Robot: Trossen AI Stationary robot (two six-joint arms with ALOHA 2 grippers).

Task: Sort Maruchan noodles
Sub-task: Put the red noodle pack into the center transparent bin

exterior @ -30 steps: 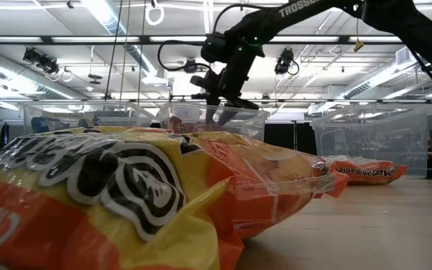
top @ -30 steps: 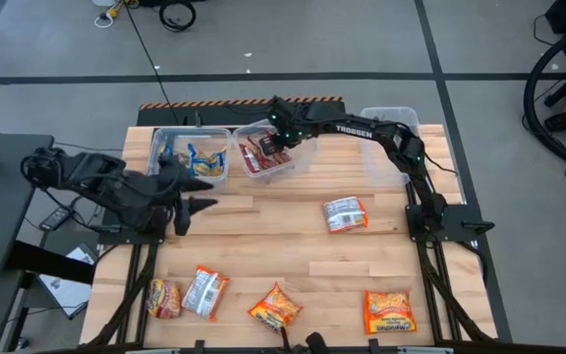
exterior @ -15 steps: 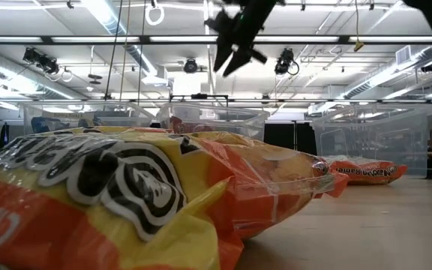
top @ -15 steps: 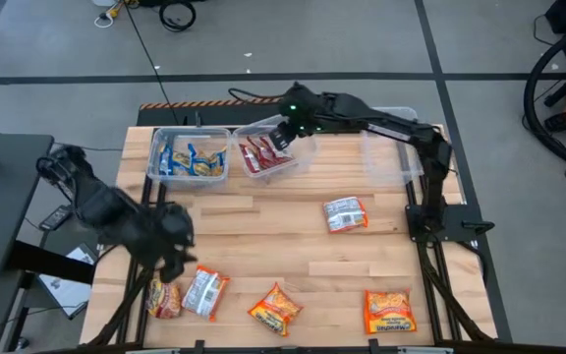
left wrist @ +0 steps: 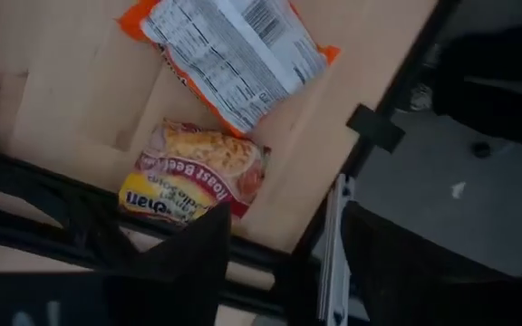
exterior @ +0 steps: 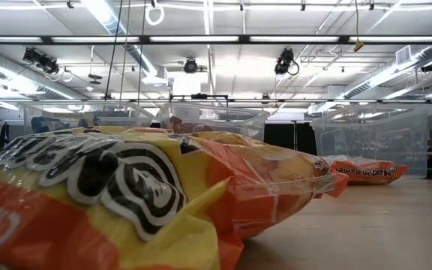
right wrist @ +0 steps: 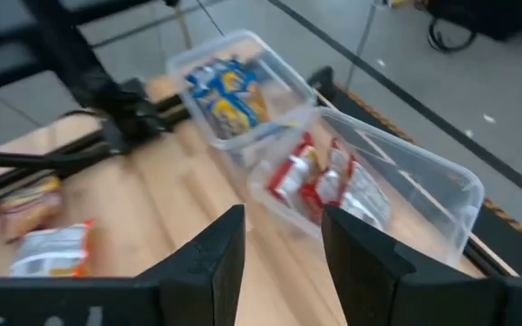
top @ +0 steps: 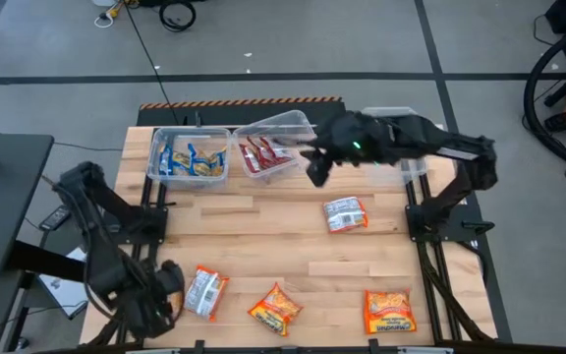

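Observation:
Several Maruchan packets lie flat on the wooden table. In the left wrist view I see a dark red and yellow one [left wrist: 196, 179] at the near-left corner and a label-side-up one [left wrist: 234, 50] beside it [top: 205, 292]. Others: an orange one [top: 275, 307], another orange one [top: 389, 312] and a silver one [top: 345, 213]. Blue-yellow packets [top: 191, 158] fill the left tub, dark red ones [top: 261, 155] the middle tub. My left gripper [top: 168, 295] hovers open over the near-left corner. My right gripper [top: 314, 172] is open above the table, right of the red tub.
A third clear tub [top: 408, 162] sits at the far-right corner, partly under my right arm. In the low view an orange packet [exterior: 126, 202] fills the foreground, with the tubs [exterior: 216, 120] behind it. Bare wood lies mid-table [top: 263, 231].
My left gripper swung from beside the blue tub toward the table's near edge and now stands over the near-left corner's dark red and yellow packet. My right gripper rose from the red tub, left the low view and drew back toward the table's right.

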